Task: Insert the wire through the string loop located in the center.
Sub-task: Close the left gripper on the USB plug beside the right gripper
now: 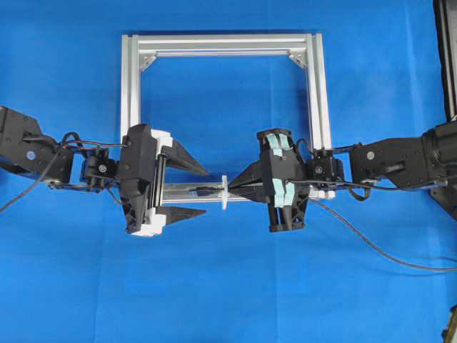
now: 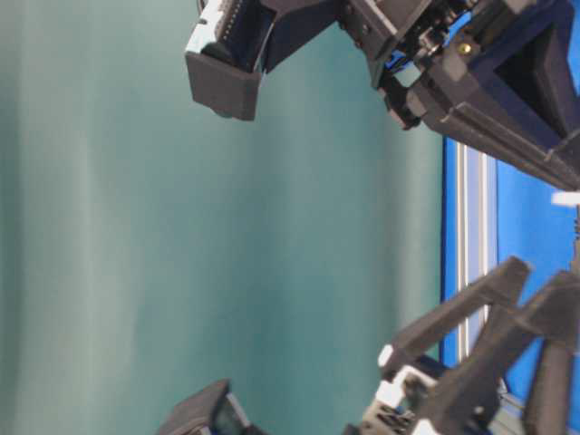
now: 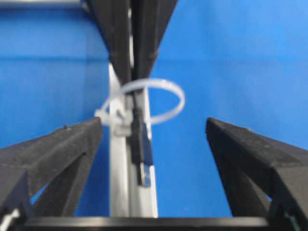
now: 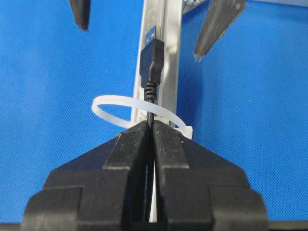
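The white string loop [image 1: 224, 191] stands on the near bar of the silver frame [image 1: 132, 86]. My right gripper [image 1: 233, 191] is shut on the black wire [image 1: 371, 244] just behind its plug. In the right wrist view the gripper [image 4: 151, 126] holds the wire at the loop [image 4: 109, 111], and the plug [image 4: 152, 60] lies past it. In the left wrist view the plug [image 3: 142, 151] sticks out through the loop [image 3: 166, 94] towards me. My left gripper [image 1: 206, 191] is open and empty, its fingers either side of the plug without touching it [image 3: 154, 122].
The frame's near bar [image 3: 119, 183] runs under the plug, between my left fingers. The wire's slack trails right across the blue cloth [image 1: 228, 286]. A dark stand [image 1: 446, 57] is at the right edge.
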You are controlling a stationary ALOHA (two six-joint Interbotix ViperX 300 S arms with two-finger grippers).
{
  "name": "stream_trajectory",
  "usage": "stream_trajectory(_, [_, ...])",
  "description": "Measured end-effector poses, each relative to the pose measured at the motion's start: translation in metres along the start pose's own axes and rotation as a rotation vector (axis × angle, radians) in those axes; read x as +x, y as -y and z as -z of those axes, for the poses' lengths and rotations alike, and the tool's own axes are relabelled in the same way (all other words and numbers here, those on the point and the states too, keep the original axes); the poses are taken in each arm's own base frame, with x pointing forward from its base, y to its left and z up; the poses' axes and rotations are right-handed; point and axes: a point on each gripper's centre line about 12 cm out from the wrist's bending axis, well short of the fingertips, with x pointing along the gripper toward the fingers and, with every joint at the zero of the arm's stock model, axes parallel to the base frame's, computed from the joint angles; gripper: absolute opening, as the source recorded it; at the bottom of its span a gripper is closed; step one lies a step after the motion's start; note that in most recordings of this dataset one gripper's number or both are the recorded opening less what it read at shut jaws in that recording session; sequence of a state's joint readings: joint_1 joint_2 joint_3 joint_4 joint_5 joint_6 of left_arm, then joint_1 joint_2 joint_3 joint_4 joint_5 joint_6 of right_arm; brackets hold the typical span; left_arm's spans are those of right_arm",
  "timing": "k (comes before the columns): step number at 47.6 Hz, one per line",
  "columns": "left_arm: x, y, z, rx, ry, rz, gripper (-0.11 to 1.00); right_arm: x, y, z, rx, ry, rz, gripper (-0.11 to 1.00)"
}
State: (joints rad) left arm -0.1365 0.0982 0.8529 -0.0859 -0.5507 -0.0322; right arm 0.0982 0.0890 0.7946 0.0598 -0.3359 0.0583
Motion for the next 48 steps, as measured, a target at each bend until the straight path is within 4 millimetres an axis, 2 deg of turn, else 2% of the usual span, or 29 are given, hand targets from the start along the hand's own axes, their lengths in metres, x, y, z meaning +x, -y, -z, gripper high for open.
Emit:
stream_trajectory(9, [0.004,-0.001,0.01,0.001,-0.029,-0.004,0.91,0.0,0.0,0.0,0.0,0.0,0.0,-0.03])
stream_trajectory(48, [0.005,-0.001,0.012,0.0,-0.053,-0.005,0.91,0.0,-0.001,0.0,-0.001,0.0,-0.001,-0.03])
